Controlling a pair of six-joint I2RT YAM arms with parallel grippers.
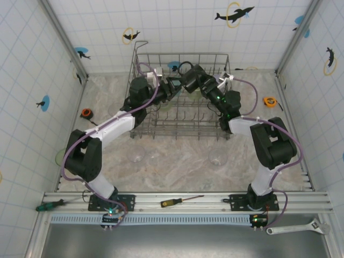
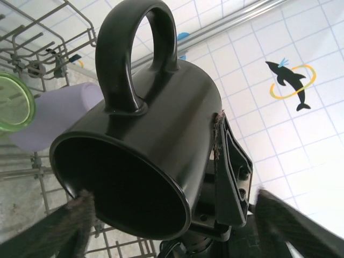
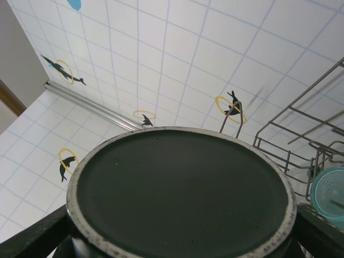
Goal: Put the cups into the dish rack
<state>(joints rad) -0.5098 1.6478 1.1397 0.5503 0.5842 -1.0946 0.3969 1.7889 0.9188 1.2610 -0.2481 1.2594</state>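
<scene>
A black mug (image 2: 161, 123) hangs on its side over the dish rack (image 1: 183, 54), handle up, its mouth facing my left wrist camera. My right gripper (image 3: 180, 236) is shut on the mug's body, whose flat base (image 3: 180, 193) sits between its fingers (image 3: 32, 239). One right finger (image 2: 232, 169) presses the mug's side. My left gripper (image 2: 177, 215) stands open around the rim, its right finger (image 2: 290, 226) well apart from the mug. Both grippers meet above the rack (image 1: 181, 85). A lavender cup (image 2: 59, 115) and a pale green cup (image 2: 13, 102) lie in the rack; a teal cup (image 3: 329, 193) sits there too.
Two clear glasses (image 1: 138, 156) (image 1: 217, 158) stand on the table before the rack. Orange tape measures (image 1: 86, 113) (image 1: 269, 100) lie at either side. A screwdriver (image 1: 174, 202) and a wrench (image 1: 298, 228) rest on the near rail. Tiled walls enclose the table.
</scene>
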